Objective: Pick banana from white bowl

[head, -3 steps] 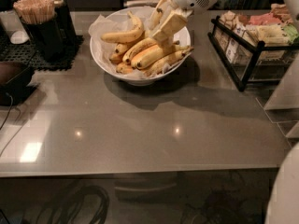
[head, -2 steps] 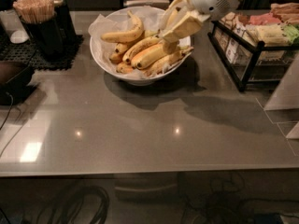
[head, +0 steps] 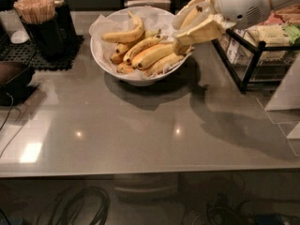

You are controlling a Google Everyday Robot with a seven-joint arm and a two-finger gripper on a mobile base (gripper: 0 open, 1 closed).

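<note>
One speckled banana (head: 193,15) is clamped in the jaws of the gripper (head: 177,34) just above the white bowl's (head: 104,64) right rim, and is best raised steadily, clear of the other bananas (head: 150,55).

One camera looks steeply down across the grey counter (head: 140,135) from its near edge, at middling range. The gripper (head: 178,35) hangs upper right in view, with the white bowl (head: 136,78) just beside it, toward the view's left.
</note>
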